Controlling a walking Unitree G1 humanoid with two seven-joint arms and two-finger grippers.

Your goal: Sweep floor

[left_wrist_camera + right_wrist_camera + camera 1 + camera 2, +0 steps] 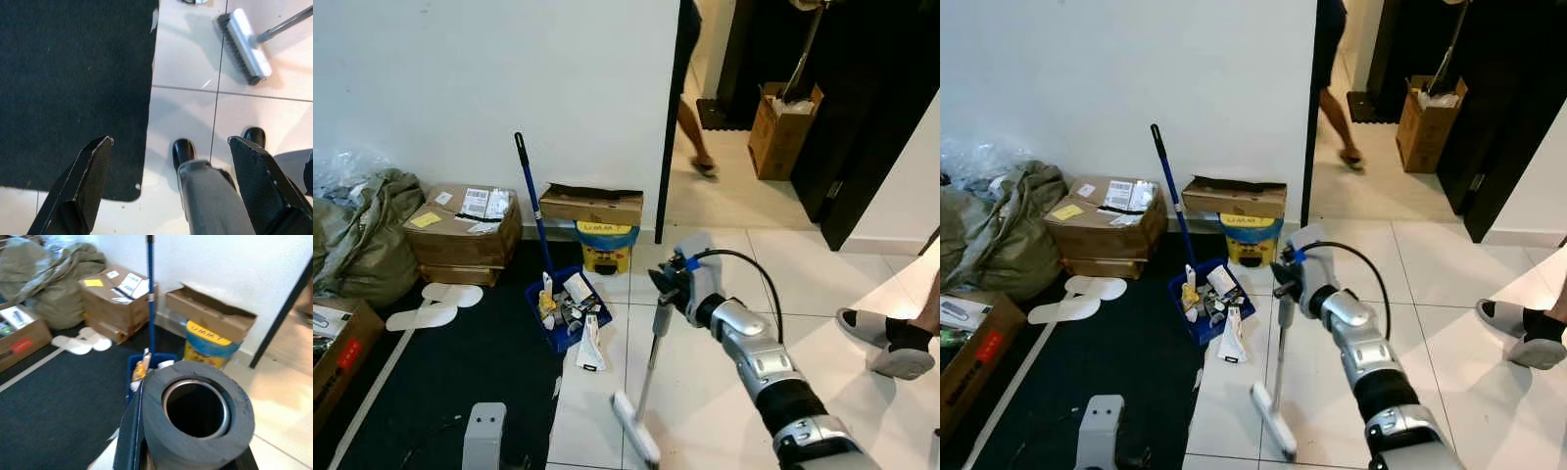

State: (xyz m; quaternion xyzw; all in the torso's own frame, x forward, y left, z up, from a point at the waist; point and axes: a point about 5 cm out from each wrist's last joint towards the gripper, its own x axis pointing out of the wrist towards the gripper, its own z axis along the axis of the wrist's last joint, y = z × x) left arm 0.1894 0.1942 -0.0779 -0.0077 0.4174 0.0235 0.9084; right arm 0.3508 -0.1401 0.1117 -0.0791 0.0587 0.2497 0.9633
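Note:
My right gripper is shut on the grey handle of a broom, out in front over the white tiles. The broom's pale brush head rests on the floor close to me, and also lies ahead of my left gripper, which hangs open above the rug's edge. The right wrist view looks down the hollow top end of the broom handle. A blue dustpan full of litter sits by the wall, its long blue handle leaning up. A white scrap of litter lies beside it on the tiles.
A dark rug covers the floor on the left. Cardboard boxes, a yellow bucket, white slippers and a grey-green bundle line the wall. A person walks in the doorway; another person's sandalled feet stand at right.

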